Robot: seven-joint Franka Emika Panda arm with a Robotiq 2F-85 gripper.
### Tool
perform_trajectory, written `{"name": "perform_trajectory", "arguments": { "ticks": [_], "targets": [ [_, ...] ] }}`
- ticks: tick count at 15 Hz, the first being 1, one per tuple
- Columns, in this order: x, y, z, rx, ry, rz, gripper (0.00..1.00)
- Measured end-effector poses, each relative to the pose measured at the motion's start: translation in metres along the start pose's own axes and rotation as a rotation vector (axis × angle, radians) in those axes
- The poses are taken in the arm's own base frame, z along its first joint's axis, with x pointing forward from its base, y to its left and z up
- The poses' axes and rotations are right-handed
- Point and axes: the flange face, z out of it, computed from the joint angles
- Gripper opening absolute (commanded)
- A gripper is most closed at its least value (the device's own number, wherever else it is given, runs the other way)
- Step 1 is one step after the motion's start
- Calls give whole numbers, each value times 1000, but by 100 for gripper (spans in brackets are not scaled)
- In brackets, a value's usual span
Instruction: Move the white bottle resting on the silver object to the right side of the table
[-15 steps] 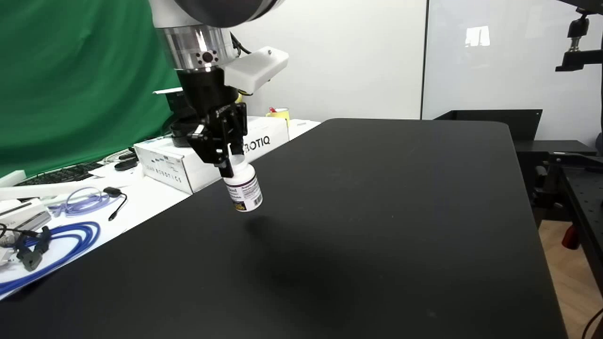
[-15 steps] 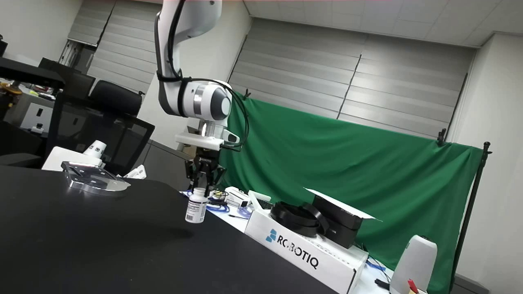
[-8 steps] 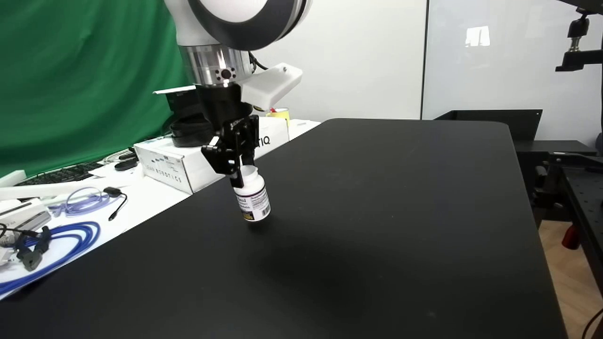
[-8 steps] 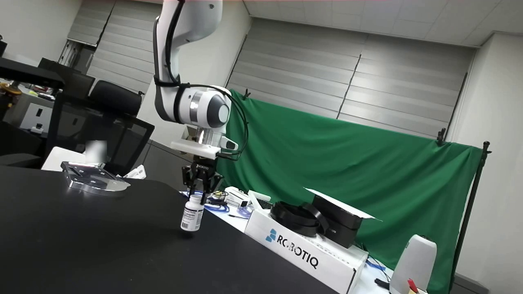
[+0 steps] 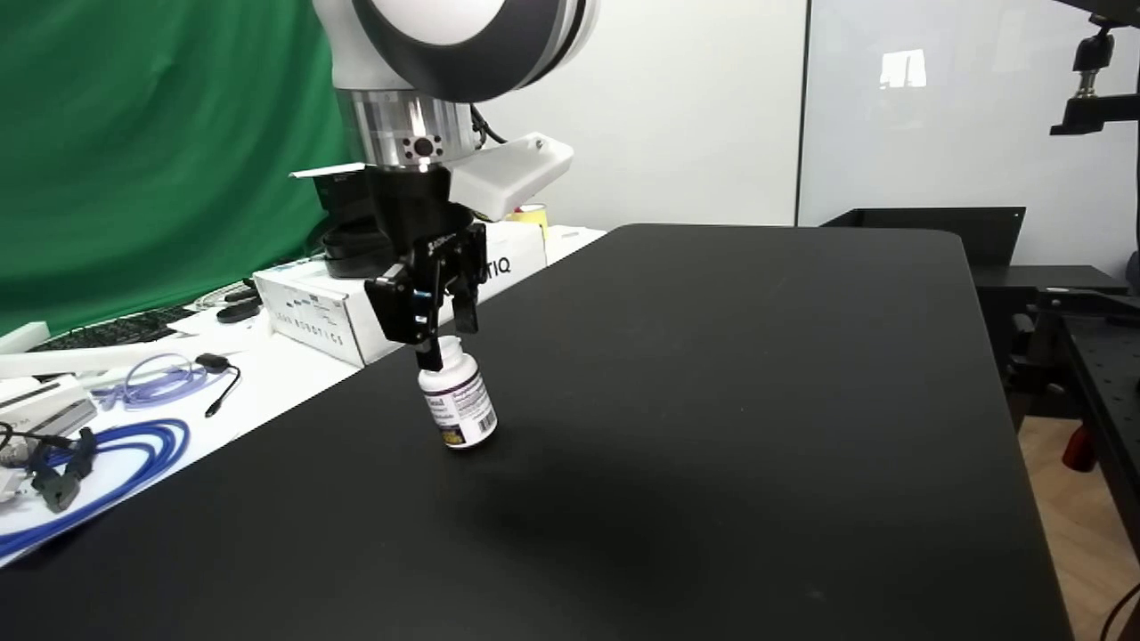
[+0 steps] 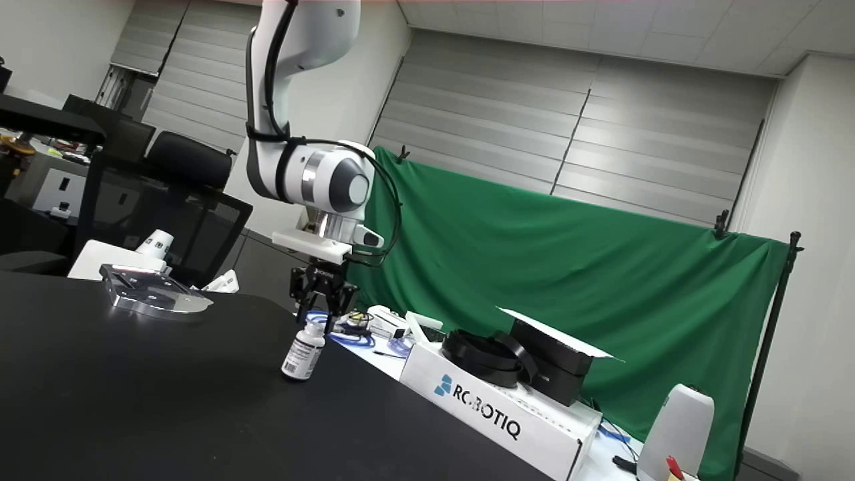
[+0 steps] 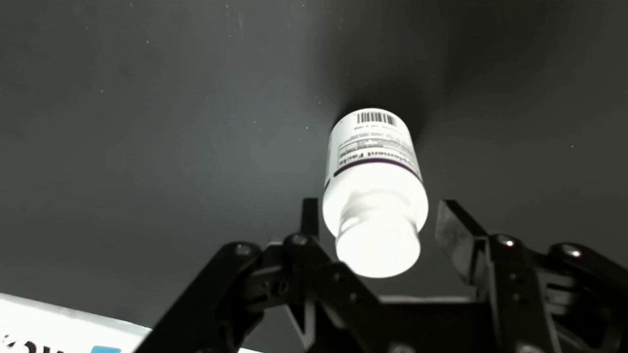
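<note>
White: one bottle (image 7: 375,196), on one black table (image 5: 757,401), near the edge alongside one white box (image 6: 491,417). Astride the bottle, one gripper (image 7: 377,220) with two fingers (image 7: 456,240) apart. By a corner, one see-through object (image 6: 157,294).

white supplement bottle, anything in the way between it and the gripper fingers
Nothing visible is: in the wrist view, the top of the white supplement bottle sits between the fingers of the open gripper, with a gap on each side.
</note>
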Motion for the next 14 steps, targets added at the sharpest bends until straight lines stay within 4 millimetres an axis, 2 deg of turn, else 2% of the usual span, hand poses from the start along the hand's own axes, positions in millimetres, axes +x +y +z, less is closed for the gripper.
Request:
{"name": "perform_trajectory", "arguments": {
  "ticks": [2, 4, 9, 11, 14],
  "targets": [
    [3, 1, -5, -1, 6, 1, 100],
    [7, 2, -18, -2, 20, 3, 100],
    [19, 7, -74, -10, 60, 8, 99],
    [20, 6, -91, -12, 59, 6, 100],
    [19, 5, -85, -11, 53, 3, 100]
  ]
}}
